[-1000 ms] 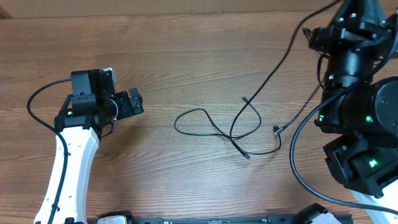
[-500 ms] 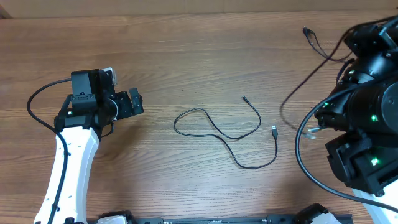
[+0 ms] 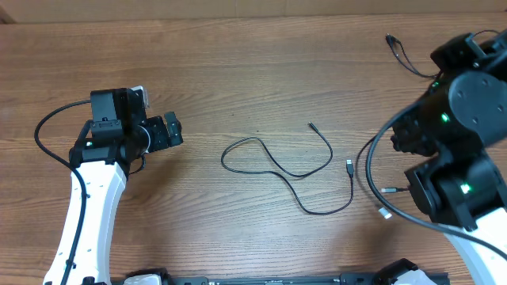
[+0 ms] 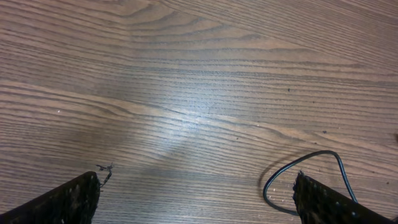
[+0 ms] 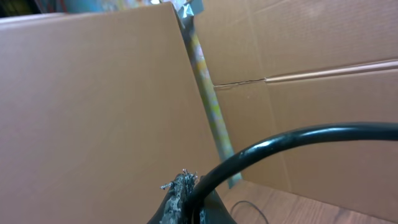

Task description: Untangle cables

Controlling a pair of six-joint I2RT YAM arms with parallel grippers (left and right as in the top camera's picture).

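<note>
One thin black cable (image 3: 277, 165) lies spread in the table's middle, a loop at its left (image 4: 272, 186) and a small plug (image 3: 349, 165) at its right. A second cable's forked plug ends (image 3: 394, 43) lie at the far right, and silver-tipped plugs (image 3: 386, 212) show beside the right arm. My left gripper (image 3: 173, 131) hovers left of the loop, open and empty (image 4: 198, 208); the loop lies just inside its right finger (image 4: 329, 202). My right gripper (image 5: 185, 186) is raised and shut, with a black cable (image 5: 280, 146) running out from between its fingers.
Brown cardboard walls (image 5: 93, 93) stand behind the table on the right. A thick black arm wire (image 3: 371, 186) curves down beside the right arm. The left arm's own wire (image 3: 47, 127) loops at the far left.
The right arm has swung back and to the right, pulling one cable free of the other. The remaining cable has settled into an open curve on the table. The left arm has not moved.
</note>
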